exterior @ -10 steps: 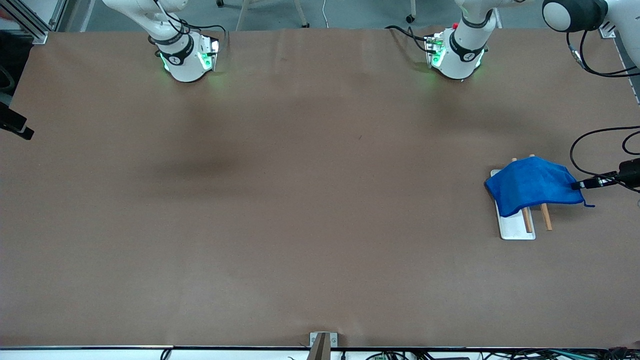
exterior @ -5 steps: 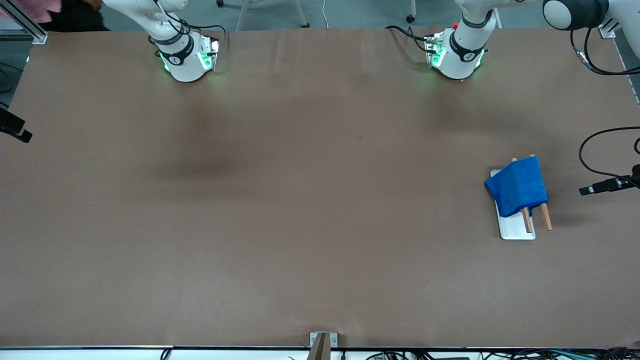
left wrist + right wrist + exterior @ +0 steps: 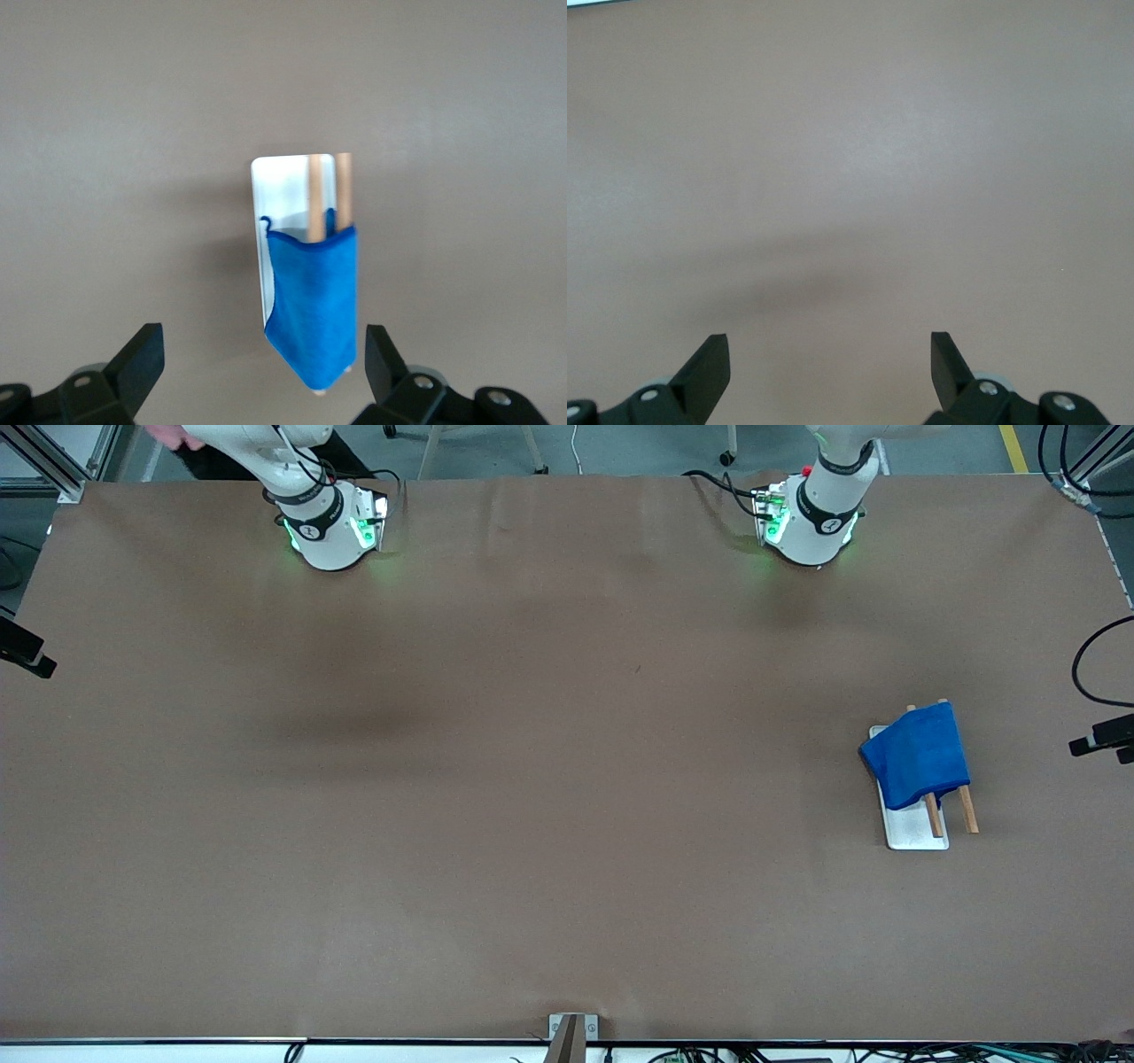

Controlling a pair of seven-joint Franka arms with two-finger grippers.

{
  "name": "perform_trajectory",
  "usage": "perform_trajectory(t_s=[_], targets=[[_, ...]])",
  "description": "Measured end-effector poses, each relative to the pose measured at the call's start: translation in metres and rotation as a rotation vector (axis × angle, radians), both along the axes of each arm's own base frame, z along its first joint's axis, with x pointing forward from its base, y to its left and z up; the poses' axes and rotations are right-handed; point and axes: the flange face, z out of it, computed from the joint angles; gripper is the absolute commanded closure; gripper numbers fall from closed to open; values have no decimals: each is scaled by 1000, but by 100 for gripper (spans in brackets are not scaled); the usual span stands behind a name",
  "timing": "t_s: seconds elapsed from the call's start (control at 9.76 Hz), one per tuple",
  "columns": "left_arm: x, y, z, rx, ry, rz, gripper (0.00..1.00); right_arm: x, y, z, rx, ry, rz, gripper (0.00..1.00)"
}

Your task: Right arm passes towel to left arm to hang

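Observation:
The bright blue towel [image 3: 917,755] hangs draped over two wooden rods [image 3: 967,810] of a small rack with a white base [image 3: 912,828], at the left arm's end of the table. In the left wrist view the towel [image 3: 314,305] covers the rods [image 3: 344,186] over the base [image 3: 279,186], with its loop tag at one corner. My left gripper [image 3: 263,341] is open and empty, high over the rack; it shows at the front view's edge [image 3: 1099,742]. My right gripper [image 3: 830,341] is open and empty over bare table, at the right arm's end [image 3: 31,657].
The table [image 3: 567,779] is covered in plain brown paper. Both arm bases [image 3: 332,527] [image 3: 806,522] glow green along the edge farthest from the front camera. A small metal bracket [image 3: 571,1032] sits at the nearest edge.
The left gripper let go of the towel's corner and drew back toward the table's end. The freed towel dropped and now hangs folded over the rods. The right gripper barely moved.

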Motion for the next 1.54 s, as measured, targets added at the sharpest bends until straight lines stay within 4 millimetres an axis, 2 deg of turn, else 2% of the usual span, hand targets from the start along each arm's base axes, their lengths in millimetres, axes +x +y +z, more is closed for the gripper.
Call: perform_trajectory(t_s=[0.1, 0.31, 0.51, 0.61, 0.82, 1.02, 1.33, 1.54], targets=[[-2, -27, 26, 49, -15, -52, 0, 0, 0, 0, 0, 0, 0, 0], [-11, -99, 75, 136, -45, -114, 0, 2, -1, -1, -1, -7, 0, 0], [-31, -162, 116, 173, -78, -78, 0, 2, -1, -1, -2, -7, -1, 0], [-45, -184, 134, 170, -88, -63, 0, 3, -1, -1, -2, -7, -1, 0], [-74, -212, 161, 168, -63, -45, 0, 3, 0, -1, -2, -8, 1, 0], [-87, -225, 178, 182, -59, -50, 0, 3, 1, -1, -2, -9, 2, 0], [-83, -234, 180, 200, -63, -70, 0, 3, 0, -1, -2, -10, 3, 0], [-72, -257, 184, 214, -45, -81, 0, 3, 0, -1, -2, -11, 4, 0]])
